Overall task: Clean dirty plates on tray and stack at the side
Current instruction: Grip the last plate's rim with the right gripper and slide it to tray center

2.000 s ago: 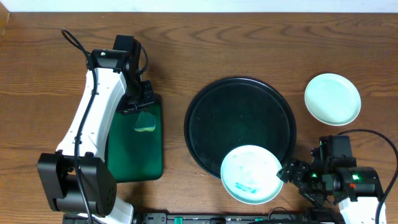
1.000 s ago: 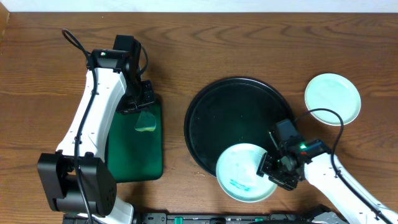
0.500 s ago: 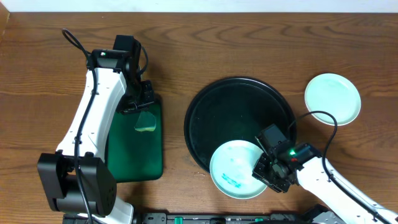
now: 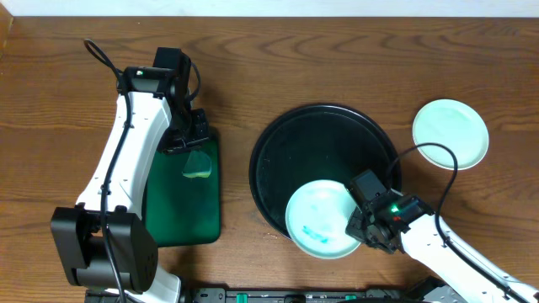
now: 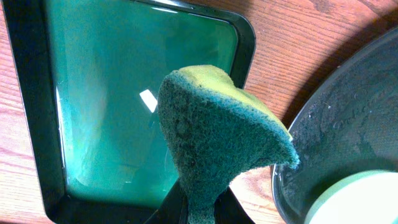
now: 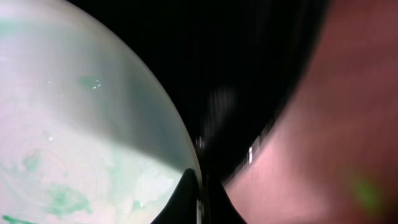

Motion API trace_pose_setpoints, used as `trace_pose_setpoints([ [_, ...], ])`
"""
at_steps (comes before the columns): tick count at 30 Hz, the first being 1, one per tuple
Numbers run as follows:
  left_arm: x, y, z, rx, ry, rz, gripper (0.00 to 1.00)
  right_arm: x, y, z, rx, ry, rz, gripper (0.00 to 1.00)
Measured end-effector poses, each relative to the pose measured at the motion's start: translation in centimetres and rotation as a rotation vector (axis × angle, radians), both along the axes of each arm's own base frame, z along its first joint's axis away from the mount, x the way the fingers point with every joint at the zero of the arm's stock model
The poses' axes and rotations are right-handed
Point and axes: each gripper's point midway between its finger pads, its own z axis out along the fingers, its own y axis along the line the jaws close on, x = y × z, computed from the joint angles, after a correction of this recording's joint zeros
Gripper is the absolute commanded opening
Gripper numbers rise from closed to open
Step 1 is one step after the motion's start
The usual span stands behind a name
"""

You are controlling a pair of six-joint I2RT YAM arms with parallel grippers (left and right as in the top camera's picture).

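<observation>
A pale green plate (image 4: 322, 219) smeared with green marks rests at the front edge of the round black tray (image 4: 324, 143). My right gripper (image 4: 364, 224) is shut on this plate's right rim; the right wrist view has the plate (image 6: 81, 124) at left and the dark fingers (image 6: 200, 202) pinching its edge. A second pale green plate (image 4: 450, 133) lies on the table to the right of the tray. My left gripper (image 4: 192, 145) is shut on a green and yellow sponge (image 5: 217, 137), held above the rectangular green basin (image 4: 181, 198); the basin (image 5: 118, 93) shows under the sponge.
The brown wooden table (image 4: 337, 59) extends behind the tray. The basin holds clear liquid. The left arm (image 4: 126, 143) reaches over the table's left side.
My right gripper has closed on the dirty plate's rim, after pushing it a little left. The plate now sits slightly further onto the tray. The left arm and sponge have not moved.
</observation>
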Motion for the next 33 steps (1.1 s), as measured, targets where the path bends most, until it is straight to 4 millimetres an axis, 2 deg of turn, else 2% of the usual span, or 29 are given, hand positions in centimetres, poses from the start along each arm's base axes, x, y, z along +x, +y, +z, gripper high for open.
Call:
trace_pose_setpoints([
  [6,0.0,0.0,0.0,-0.001,0.0,0.0,0.07,3.5,-1.8,0.7,-0.107,-0.147,0.088,0.01],
  [14,0.0,0.0,0.0,-0.001,0.0,0.0,0.07,8.8,-1.9,2.2,-0.043,-0.332,0.055,0.01],
  [17,0.0,0.0,0.0,-0.001,0.0,0.0,0.07,10.1,-1.9,2.0,-0.021,-0.352,0.048,0.01],
  [23,0.0,0.0,0.0,-0.001,0.0,0.0,0.07,9.7,-1.4,-1.7,0.003,-0.222,0.06,0.01],
  [28,0.0,0.0,0.0,-0.001,0.0,0.0,0.07,10.5,-0.6,-1.8,0.039,-0.211,0.054,0.02],
  [29,0.0,0.0,0.0,-0.001,0.0,0.0,0.07,10.5,-0.4,-1.8,0.048,-0.209,0.056,0.08],
  [30,0.0,0.0,0.0,-0.001,0.0,0.0,0.07,10.5,-0.2,-1.8,0.055,-0.206,0.057,0.29],
  [31,0.0,0.0,0.0,-0.001,0.0,0.0,0.07,10.2,0.0,-1.9,0.065,-0.196,0.059,0.6],
  [32,0.0,0.0,0.0,-0.002,0.0,0.0,0.07,10.1,0.5,-2.1,0.081,-0.187,0.074,0.79],
  [33,0.0,0.0,0.0,-0.003,0.001,0.0,0.07,10.2,1.1,-1.8,0.098,-0.194,0.093,0.93],
])
